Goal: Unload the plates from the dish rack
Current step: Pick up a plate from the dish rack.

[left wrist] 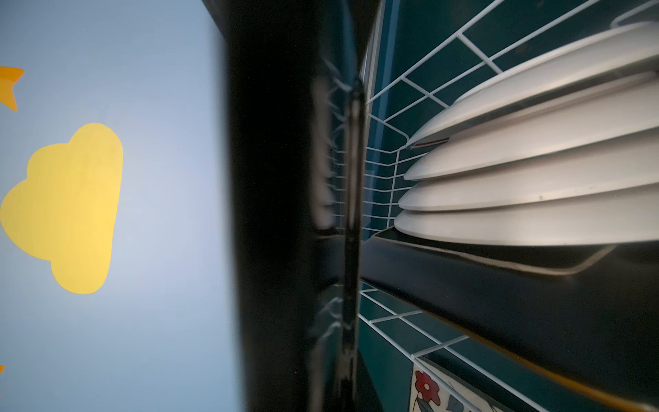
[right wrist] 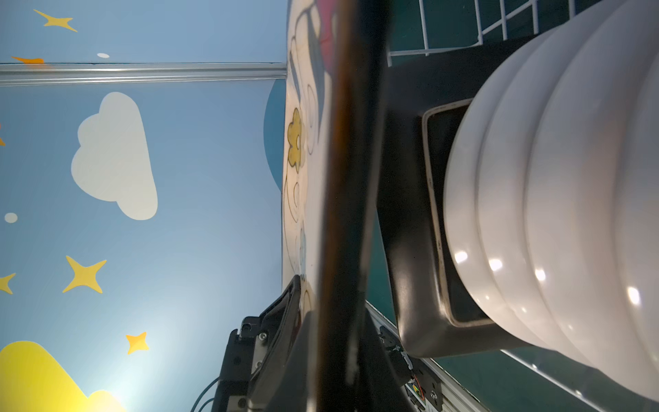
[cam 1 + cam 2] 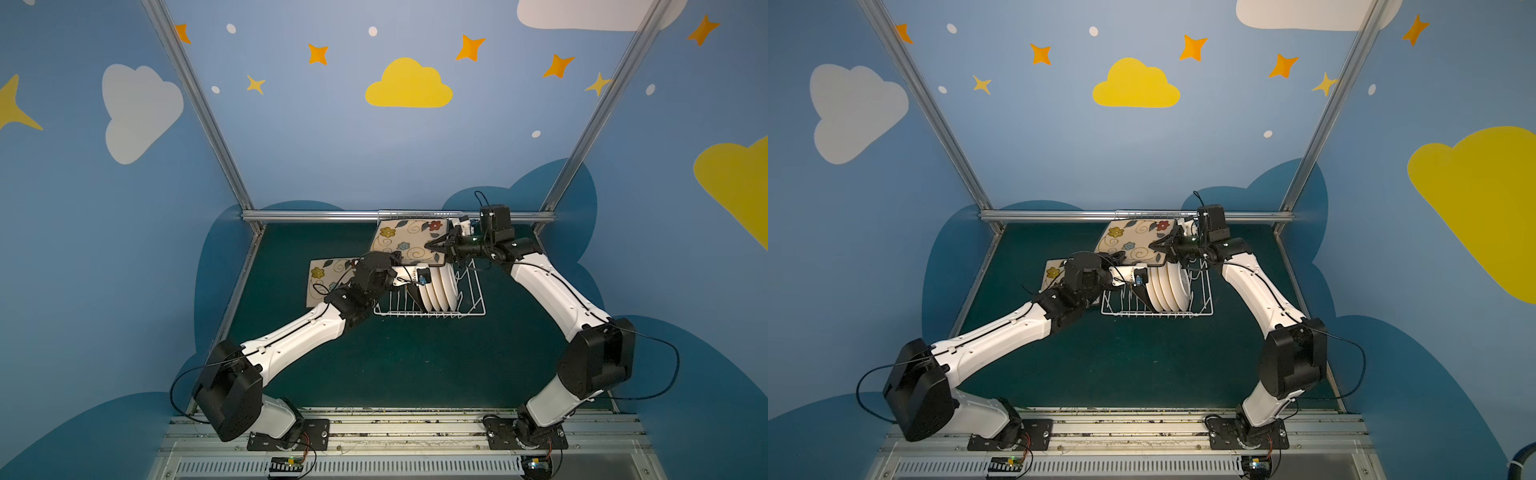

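Observation:
A square plate [image 3: 409,239] with a cream flowered face hangs tilted above the back of the dish rack [image 3: 471,295]. My left gripper [image 3: 397,258] is shut on its near-left corner and my right gripper [image 3: 434,245] is shut on its right edge. The left wrist view shows its black back [image 1: 278,214] edge-on; the right wrist view shows its flowered face [image 2: 303,160]. Several round white plates [image 3: 438,291] stand upright in the rack. Beside them, a black-backed square plate [image 3: 413,295] stands on their left. Another flowered square plate [image 3: 324,274] lies flat on the table, left of the rack.
The green table mat [image 3: 415,365] stretches in front of the rack. An aluminium rail [image 3: 332,215] runs along the back edge just behind the held plate, with slanted posts at both corners. Blue walls close in the sides.

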Controlling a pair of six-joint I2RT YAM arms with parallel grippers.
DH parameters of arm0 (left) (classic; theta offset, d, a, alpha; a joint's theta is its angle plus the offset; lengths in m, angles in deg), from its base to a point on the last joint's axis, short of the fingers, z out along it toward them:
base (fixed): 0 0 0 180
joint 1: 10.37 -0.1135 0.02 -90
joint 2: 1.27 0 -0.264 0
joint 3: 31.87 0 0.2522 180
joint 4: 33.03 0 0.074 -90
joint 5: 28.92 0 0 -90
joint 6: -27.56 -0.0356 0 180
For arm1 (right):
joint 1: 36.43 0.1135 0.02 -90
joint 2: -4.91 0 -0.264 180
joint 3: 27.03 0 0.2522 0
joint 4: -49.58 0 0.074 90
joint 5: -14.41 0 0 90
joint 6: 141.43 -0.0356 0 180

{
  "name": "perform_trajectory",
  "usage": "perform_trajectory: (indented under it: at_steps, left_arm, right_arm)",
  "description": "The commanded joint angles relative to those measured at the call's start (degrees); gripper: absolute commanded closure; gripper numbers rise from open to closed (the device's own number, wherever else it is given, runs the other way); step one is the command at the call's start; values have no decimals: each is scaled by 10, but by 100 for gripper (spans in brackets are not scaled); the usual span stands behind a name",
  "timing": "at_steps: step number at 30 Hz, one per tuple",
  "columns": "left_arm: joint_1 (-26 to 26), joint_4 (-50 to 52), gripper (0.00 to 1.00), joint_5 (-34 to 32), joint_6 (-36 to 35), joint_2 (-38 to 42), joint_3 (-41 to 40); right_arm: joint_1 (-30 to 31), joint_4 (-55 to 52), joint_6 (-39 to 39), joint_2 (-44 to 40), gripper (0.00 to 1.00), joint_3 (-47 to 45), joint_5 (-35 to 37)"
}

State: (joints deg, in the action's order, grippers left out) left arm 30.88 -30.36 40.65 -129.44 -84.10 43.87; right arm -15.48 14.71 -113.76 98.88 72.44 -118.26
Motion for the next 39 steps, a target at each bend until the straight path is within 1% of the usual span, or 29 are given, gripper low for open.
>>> perform_trajectory:
  at_steps: [1,2,4,6,8,10,11,12,16,23,26,30,33,38,39]
  left_arm:
    - [-3,-160,71,-3,36,28,25]
    - [-3,-159,64,-4,38,29,26]
    - [-3,-158,58,-5,41,28,25]
    - [-3,-153,46,-7,47,28,24]
    - [-3,-153,26,-8,60,28,22]
    - [-3,-155,9,-10,74,31,21]
    - [-3,-155,3,-12,78,32,20]
    - [-3,-155,0,-13,81,33,19]
    - [-3,-142,0,-18,88,39,19]
    - [-4,-66,0,-3,169,76,31]
    - [-11,8,0,38,216,95,49]
    - [-29,58,0,99,291,118,64]
    - [-63,81,0,140,376,133,74]
    - [-156,129,0,225,581,140,115]
    - [-175,140,0,245,613,138,124]
  right_arm:
    - [4,33,69,-22,100,-10,6]
    - [3,38,69,-25,100,-10,7]
    - [2,50,68,-28,100,-13,8]
    - [-3,64,62,-32,100,-16,5]
    - [-7,89,57,-35,100,-21,-4]
    - [-11,106,50,-37,100,-23,-11]
    - [-14,116,48,-38,100,-24,-14]
    - [-16,121,46,-39,100,-24,-15]
    - [-27,155,33,-46,100,-31,-18]
    - [-52,231,3,-55,100,-45,-14]
    - [-59,248,-3,-56,100,-39,-16]
    - [-62,250,2,-59,100,-33,-10]
    - [-64,250,8,-61,100,-36,-8]
    - [-71,271,15,-66,100,-65,-17]
    - [-71,277,14,-67,100,-70,-20]
